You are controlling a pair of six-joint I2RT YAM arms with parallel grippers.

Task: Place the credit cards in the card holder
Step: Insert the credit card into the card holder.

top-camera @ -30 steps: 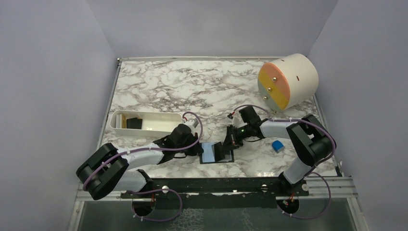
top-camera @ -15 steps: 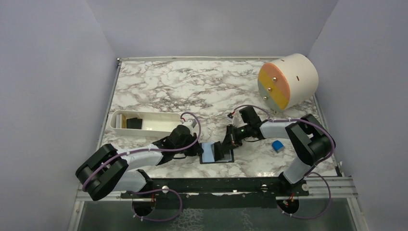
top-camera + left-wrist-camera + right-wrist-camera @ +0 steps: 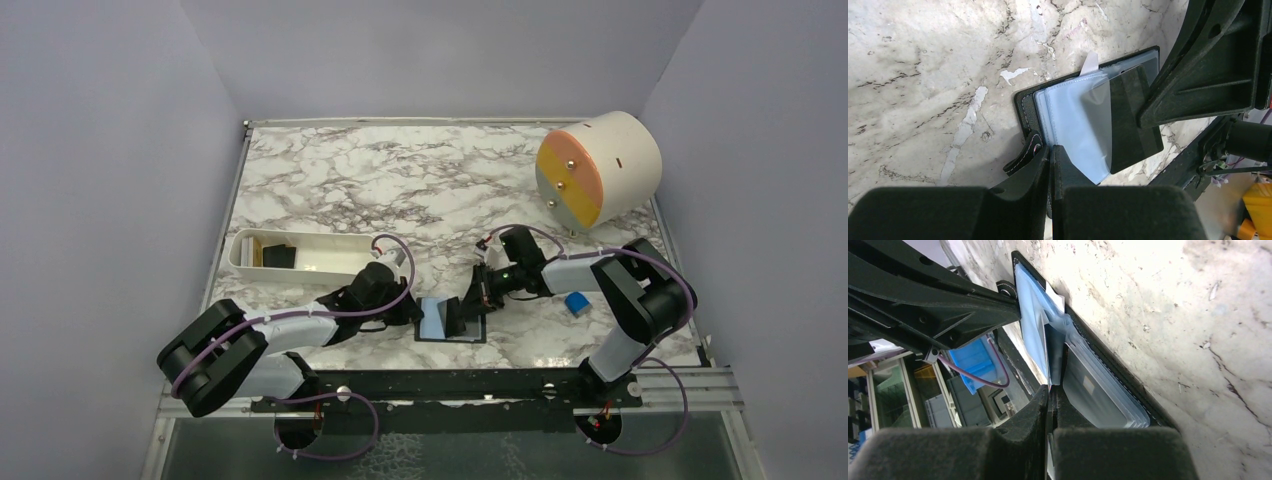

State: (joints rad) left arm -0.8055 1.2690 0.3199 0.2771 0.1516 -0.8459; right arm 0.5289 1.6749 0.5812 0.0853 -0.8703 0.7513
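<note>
Two arms meet at the open holder [image 3: 436, 318] on the table [image 3: 400, 180]. Left fingers [image 3: 1018, 200] press together at its edge; right fingers [image 3: 1013, 440] pinch a dark card [image 3: 1130, 120] partly under a sleeve [image 3: 1075, 125].

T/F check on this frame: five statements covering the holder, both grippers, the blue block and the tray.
1. The card holder lies open on the table. True.
2. The right gripper pinches a dark card at the holder's clear sleeves. True.
3. The left gripper is open, away from the holder. False: it is shut on the holder's edge.
4. The blue block sits in the white tray. False: it lies on the table beside the right arm.
5. The white tray holds nothing. False: cards lie at its left end.
</note>
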